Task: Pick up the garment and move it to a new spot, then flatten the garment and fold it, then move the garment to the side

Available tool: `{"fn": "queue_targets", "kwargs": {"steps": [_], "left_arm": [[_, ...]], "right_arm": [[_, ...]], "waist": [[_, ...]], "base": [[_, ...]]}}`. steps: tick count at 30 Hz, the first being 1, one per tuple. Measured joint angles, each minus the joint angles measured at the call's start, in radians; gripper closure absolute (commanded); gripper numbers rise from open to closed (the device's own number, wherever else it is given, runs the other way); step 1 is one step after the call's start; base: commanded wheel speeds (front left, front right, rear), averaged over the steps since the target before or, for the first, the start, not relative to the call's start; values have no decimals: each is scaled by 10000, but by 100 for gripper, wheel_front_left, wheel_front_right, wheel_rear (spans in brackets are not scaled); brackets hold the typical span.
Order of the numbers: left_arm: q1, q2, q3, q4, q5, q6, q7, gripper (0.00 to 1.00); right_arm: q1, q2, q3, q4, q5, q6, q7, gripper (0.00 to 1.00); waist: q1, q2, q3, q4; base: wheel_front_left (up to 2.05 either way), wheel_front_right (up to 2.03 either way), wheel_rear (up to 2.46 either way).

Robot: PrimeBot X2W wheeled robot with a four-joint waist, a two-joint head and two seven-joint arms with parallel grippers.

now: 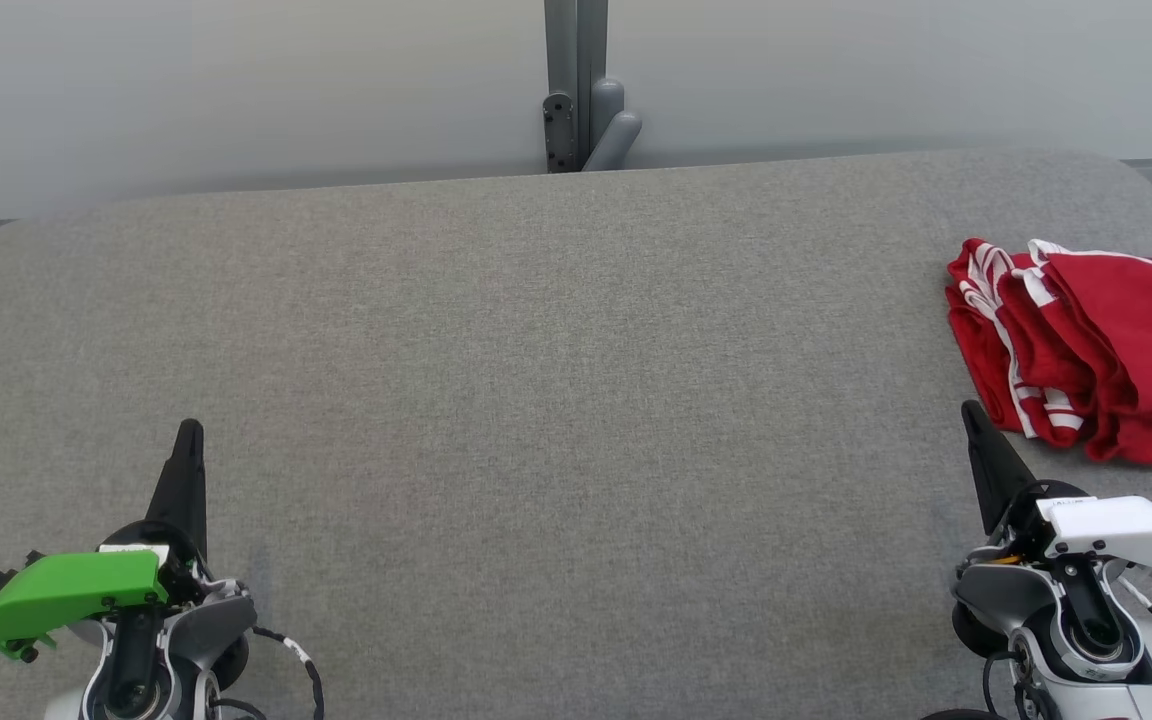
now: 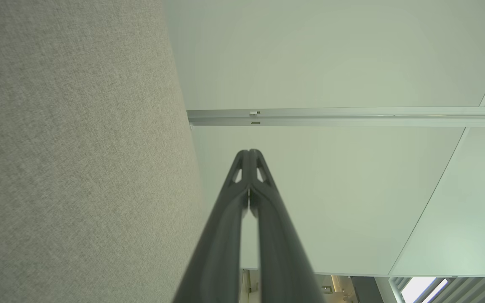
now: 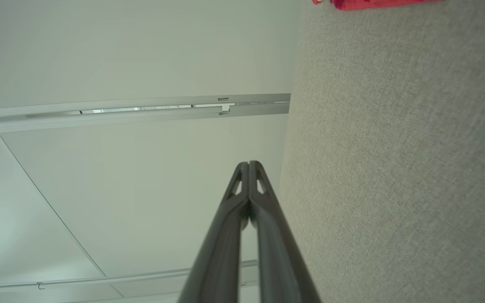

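A red garment (image 1: 1086, 345) lies bunched at the right edge of the grey fabric worktop (image 1: 556, 400), about midway between the worktop's near and far sides. It is loosely folded over itself in soft, thick layers, with white stripes running along its left folds and a thin white line along its top edge. Part of it runs past the worktop's right side, out of the head view. In the right wrist view a sliver of the same red cloth (image 3: 373, 3) rests on the worktop.

The left gripper (image 1: 191, 432) hangs over the worktop's near left part, its fingers (image 2: 221, 244) pressed together with nothing between them. The right gripper (image 1: 967, 410) hangs over the worktop's near right part, just short of the garment and not touching it, its fingers (image 3: 276, 252) likewise together and empty.

A grey post (image 1: 576, 90) stands behind the worktop's far edge.
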Motion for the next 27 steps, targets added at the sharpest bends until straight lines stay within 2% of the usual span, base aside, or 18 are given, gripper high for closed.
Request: {"fn": "queue_targets", "kwargs": {"steps": [27], "left_arm": [[0, 0, 0, -2, 0, 0, 0, 100]], "right_arm": [[0, -75, 100, -6, 90, 0, -48, 100]], "waist": [[0, 0, 1, 0]], "base": [[0, 0, 0]]}}
